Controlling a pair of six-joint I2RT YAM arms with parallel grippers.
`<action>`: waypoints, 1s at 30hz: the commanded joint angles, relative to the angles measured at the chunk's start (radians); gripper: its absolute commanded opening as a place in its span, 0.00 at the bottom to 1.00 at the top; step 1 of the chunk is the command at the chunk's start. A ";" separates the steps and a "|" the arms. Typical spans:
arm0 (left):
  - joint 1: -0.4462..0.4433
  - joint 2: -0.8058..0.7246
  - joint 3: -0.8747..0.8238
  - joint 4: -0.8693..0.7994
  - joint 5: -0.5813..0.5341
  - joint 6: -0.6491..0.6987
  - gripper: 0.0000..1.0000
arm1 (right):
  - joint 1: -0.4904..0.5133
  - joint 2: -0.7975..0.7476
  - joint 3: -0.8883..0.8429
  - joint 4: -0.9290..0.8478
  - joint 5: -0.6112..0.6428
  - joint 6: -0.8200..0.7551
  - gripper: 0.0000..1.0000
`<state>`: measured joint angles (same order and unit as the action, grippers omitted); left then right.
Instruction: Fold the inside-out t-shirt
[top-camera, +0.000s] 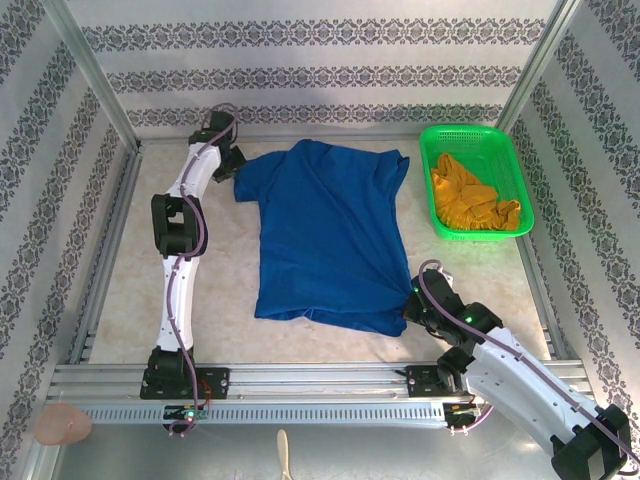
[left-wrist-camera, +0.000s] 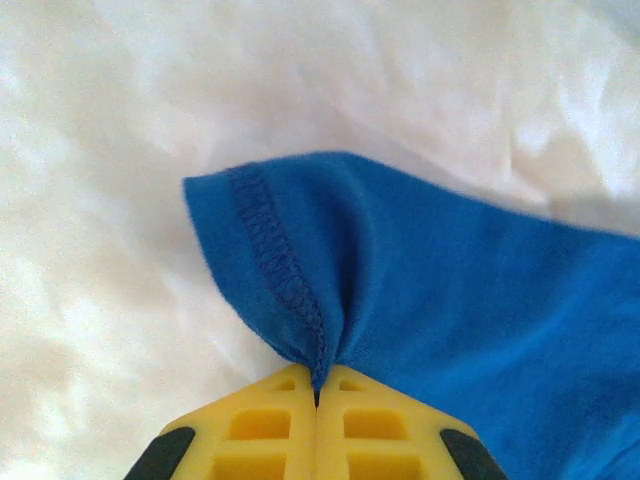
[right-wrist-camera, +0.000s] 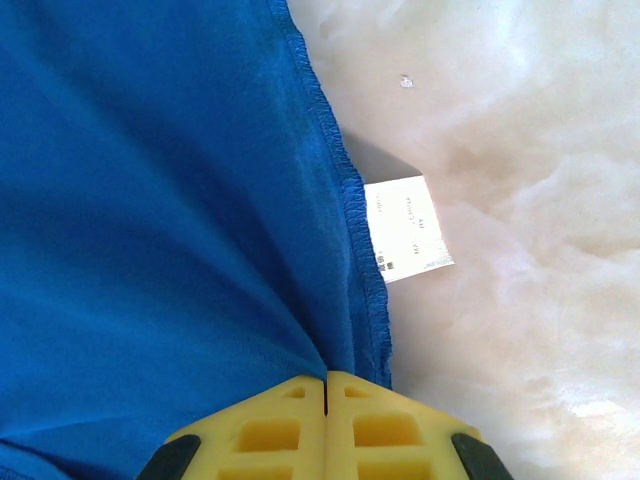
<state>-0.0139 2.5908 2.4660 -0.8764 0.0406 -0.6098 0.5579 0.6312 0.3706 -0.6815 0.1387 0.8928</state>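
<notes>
T-shirt: royal-blue t-shirt (top-camera: 325, 235) spread flat at the middle of the desk (top-camera: 130, 280), collar end toward 12 o'clock, bottom hem toward 6 o'clock, seams showing on the outside.
Left fingers: left fingers (left-wrist-camera: 305, 400) pressed together on the stitched sleeve edge at the shirt's 10 o'clock corner (top-camera: 232, 165); the cloth puckers into the pinch.
Right fingers: right fingers (right-wrist-camera: 340, 400) pressed together on the side seam near the hem, at the shirt's 4 o'clock corner (top-camera: 415, 295).
Label: white care label (right-wrist-camera: 408, 228) lying on the desk, sticking out from that seam.
Basket: green basket (top-camera: 520, 190) at the desk's 2 o'clock, apart from the shirt.
Basket contents: mustard garment (top-camera: 470, 200), crumpled.
</notes>
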 joint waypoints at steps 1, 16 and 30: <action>0.088 0.012 0.108 -0.085 -0.036 0.025 0.00 | -0.009 0.002 -0.006 -0.029 0.022 0.020 0.00; 0.126 -0.042 0.109 -0.140 0.067 0.140 0.89 | -0.009 0.052 -0.008 0.109 -0.066 -0.024 0.00; -0.247 -1.066 -1.361 0.287 0.178 0.048 0.89 | -0.038 0.137 0.073 0.171 -0.091 -0.122 0.00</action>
<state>-0.2878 1.6009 1.3388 -0.7151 0.1680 -0.4416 0.5358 0.7639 0.4152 -0.5262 0.0586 0.8085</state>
